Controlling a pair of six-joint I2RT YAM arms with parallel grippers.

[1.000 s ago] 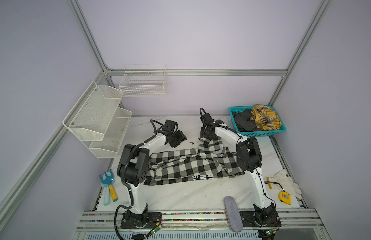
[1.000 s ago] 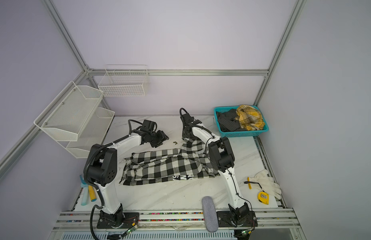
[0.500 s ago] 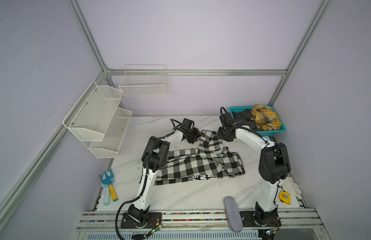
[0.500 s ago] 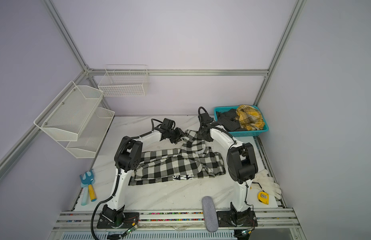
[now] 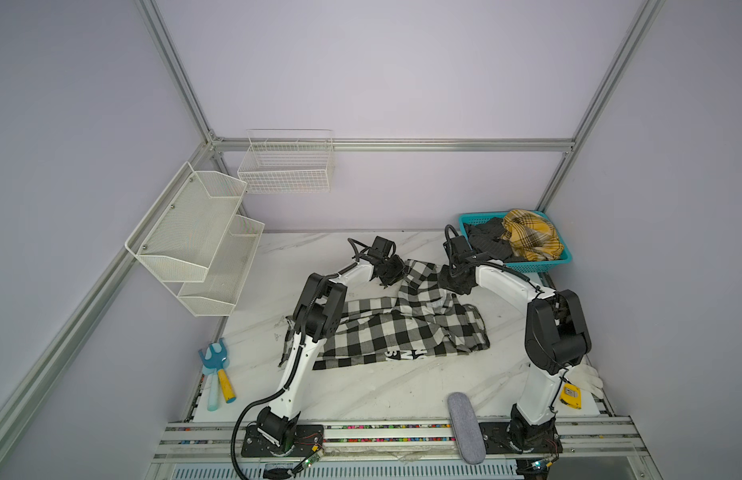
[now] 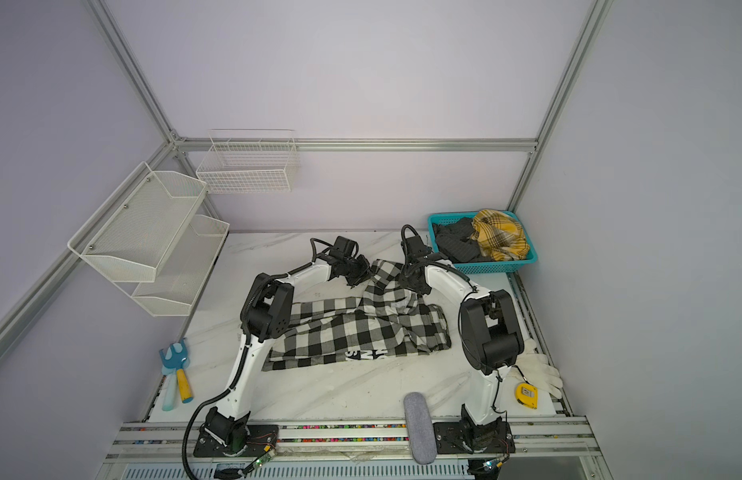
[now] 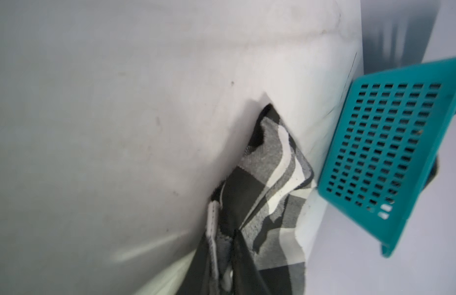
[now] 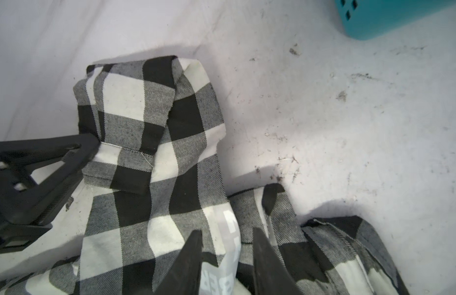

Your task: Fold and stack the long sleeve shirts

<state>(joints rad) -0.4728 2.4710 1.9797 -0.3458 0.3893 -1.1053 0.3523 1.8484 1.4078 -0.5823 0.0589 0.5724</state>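
Taking the table (image 5: 319,257) as a clock face with six o'clock at the front rail, a grey oblong pad (image 5: 465,428) lies across the rail at five o'clock. A yellow tape measure (image 5: 570,394) and white gloves (image 5: 587,376) sit at four o'clock, and a blue hand rake (image 5: 213,360) lies by the table's edge at eight.

The black-and-white checked shirt (image 5: 385,332) is spread across the middle of the table, rumpled. White block lettering (image 5: 404,354) shows along its six o'clock edge (only partly readable), and a narrower part runs up toward twelve.

At that twelve o'clock end, the left gripper (image 5: 396,275) is closed tight on the cloth's edge; the left wrist view shows checked fabric pinched between its fingers. Just beside it, toward one o'clock, the right gripper (image 8: 227,233) has its fingers partly apart, astride a raised fold of the same shirt. Whether they actually pinch it I cannot tell.

In the two o'clock corner a teal basket (image 5: 539,266) holds a yellow plaid shirt (image 5: 529,235) and a dark grey shirt (image 5: 485,241), both crumpled.

On the walls, a white two-tier mesh shelf (image 5: 194,232) hangs at ten o'clock and a white wire basket (image 5: 286,174) at eleven.
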